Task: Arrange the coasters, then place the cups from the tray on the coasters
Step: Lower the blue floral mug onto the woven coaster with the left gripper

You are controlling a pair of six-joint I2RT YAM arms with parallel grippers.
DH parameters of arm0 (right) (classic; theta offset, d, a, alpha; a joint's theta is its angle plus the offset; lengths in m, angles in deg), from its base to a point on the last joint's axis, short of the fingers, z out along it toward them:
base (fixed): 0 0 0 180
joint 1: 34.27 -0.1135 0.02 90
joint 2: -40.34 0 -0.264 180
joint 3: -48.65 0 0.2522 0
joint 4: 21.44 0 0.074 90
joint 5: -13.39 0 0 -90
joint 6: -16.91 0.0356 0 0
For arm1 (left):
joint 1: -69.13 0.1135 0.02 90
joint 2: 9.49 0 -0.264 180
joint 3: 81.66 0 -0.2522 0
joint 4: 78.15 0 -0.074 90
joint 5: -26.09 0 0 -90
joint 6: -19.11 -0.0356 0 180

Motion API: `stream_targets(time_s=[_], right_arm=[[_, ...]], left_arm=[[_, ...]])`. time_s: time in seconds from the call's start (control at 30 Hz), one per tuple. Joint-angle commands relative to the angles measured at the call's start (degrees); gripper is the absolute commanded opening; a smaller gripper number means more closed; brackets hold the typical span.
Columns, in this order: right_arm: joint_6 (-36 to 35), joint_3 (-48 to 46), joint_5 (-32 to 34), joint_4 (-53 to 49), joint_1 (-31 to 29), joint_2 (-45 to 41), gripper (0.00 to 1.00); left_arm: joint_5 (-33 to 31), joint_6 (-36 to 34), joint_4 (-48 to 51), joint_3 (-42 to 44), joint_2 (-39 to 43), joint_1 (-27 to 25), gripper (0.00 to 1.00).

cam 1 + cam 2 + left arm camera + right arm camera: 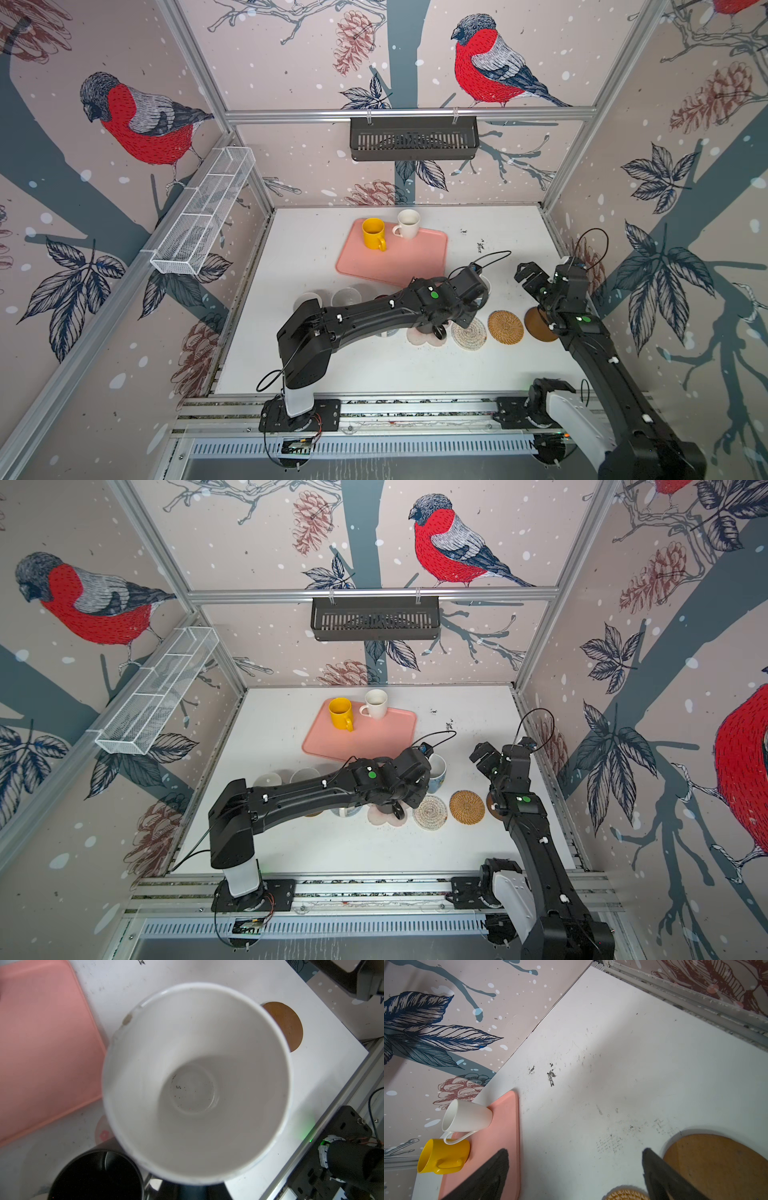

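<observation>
My left gripper (424, 771) is shut on a white cup with a pale blue base (437, 772), held above the table near the cream rope coaster (430, 812). That cup's white inside (195, 1084) fills the left wrist view and hides the fingers. A yellow cup (373, 233) and a plain white cup (407, 223) stand on the salmon-pink tray (399, 266). A black cup (95, 1176) sits on the pink-white flower coaster (417, 338). The golden rattan coaster (505, 327) and a brown disc coaster (538, 328) lie bare. My right gripper (575, 1152) hangs open over the table beside the brown disc (716, 1167).
More cups (268, 779) (305, 775) stand at the left, half hidden behind my left arm (299, 796). A black slotted basket (413, 139) hangs on the back rail. A white wire shelf (203, 212) juts from the left wall. Bare table lies behind the right gripper.
</observation>
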Motion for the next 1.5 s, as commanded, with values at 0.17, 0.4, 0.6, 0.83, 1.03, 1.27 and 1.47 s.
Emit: stream_targets(time_s=[0.17,0.4,0.6,0.83,1.03,1.27,1.47], right_arm=[[-0.2,-0.2,-0.8,1.6,0.5,0.2,0.99],[-0.3,-0.7,-1.0,1.7,0.8,0.0,1.00],[-0.3,-0.9,-1.4,1.9,0.9,0.0,0.99],[-0.4,-1.2,-1.6,2.0,0.9,0.0,1.00],[-0.5,-1.4,-2.0,2.0,0.9,0.0,1.00],[-0.6,-1.7,-2.6,2.5,1.0,0.0,1.00],[-0.7,-1.9,-2.8,2.6,1.0,0.1,1.00]], left_arm=[[0.6,3.1,-5.7,1.6,-0.9,-2.6,0.00],[-0.4,4.3,-5.4,3.0,-1.1,-3.6,0.00],[-1.4,5.2,-5.7,4.5,-1.1,-3.9,0.00],[-1.8,6.5,-6.2,5.4,-2.0,-4.6,0.00],[-2.4,7.2,-8.2,7.3,-2.0,-4.7,0.00],[-2.2,7.2,-9.6,7.6,-2.7,-4.7,0.00],[-1.6,7.3,-9.9,7.7,-3.1,-4.7,0.00]])
